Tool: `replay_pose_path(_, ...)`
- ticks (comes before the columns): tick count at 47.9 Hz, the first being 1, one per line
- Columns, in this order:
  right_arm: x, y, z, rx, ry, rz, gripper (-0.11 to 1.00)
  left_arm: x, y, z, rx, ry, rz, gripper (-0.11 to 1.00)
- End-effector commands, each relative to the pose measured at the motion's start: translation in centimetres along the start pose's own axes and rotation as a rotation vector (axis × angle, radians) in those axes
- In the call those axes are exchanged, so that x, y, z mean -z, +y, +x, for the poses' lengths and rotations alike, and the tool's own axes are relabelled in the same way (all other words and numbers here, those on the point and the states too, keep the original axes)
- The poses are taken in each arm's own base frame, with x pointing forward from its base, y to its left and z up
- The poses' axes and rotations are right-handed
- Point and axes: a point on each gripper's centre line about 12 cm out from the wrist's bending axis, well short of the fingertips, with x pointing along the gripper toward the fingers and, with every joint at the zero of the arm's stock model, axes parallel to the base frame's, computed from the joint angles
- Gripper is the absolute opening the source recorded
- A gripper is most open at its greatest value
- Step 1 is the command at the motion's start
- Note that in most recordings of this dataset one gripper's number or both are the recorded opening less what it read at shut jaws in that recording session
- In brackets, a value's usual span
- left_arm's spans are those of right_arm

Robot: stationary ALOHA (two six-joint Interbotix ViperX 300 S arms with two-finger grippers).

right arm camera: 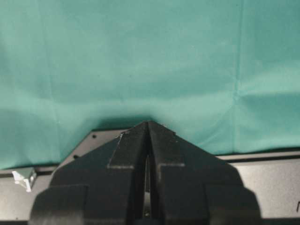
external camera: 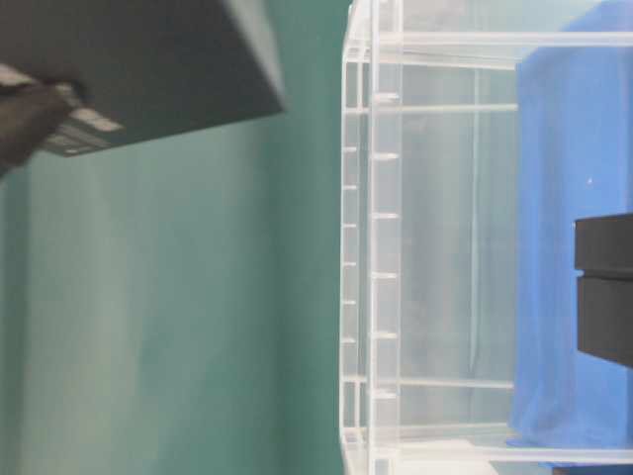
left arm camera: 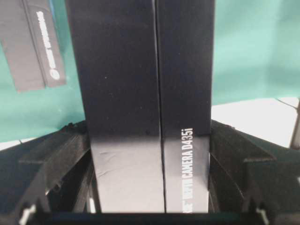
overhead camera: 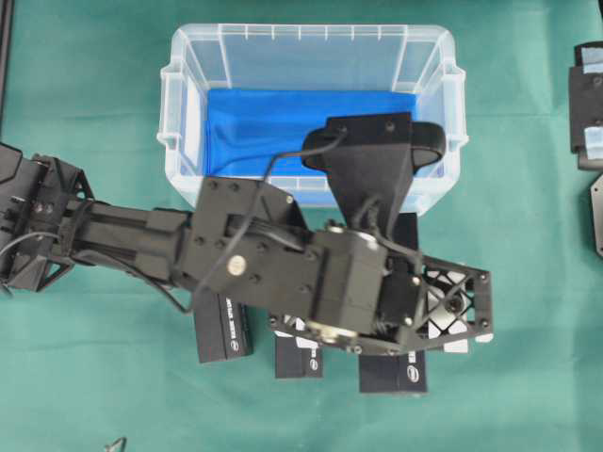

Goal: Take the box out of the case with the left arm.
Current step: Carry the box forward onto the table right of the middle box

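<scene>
The box [left arm camera: 140, 112] is clamped in the left pincer [left arm camera: 150, 154], outside the case [overhead camera: 311, 56], above the surface [overhead camera: 94, 94]; it should be lowered level beside the laid-out boxes [overhead camera: 221, 330] before release.

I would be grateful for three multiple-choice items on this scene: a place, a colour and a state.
1. Where is the box in the left pincer? A in the case; B outside the case; C on the right arm.
2. The case lining is: A red; B blue; C yellow.
3. The right pincer is: A shut; B wide open; C holding a box.
Answers: 1 B, it hangs over the green cloth; 2 B, the overhead view shows blue; 3 A, its fingers meet.
</scene>
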Motion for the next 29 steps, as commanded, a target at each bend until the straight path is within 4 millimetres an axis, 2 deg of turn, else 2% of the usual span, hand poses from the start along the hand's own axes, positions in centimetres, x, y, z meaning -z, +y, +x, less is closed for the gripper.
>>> replay_pose_path(1,-0.2,0.0,-0.1,0.0,-0.009,0.003,0.0,-0.2,0.1,-1.2,0.03,-0.009,-0.002,0.62)
replay_pose_path(13,-0.1,0.0,0.0,0.001,-0.003,0.0,0.0,0.0,-1.1,2.9,0.069,-0.012,0.006,0.62)
replay_pose_path(29,-0.1,0.0,0.2,0.002,0.001,0.001,0.0,-0.6,0.9,6.8,0.005,-0.03,0.0,0.62)
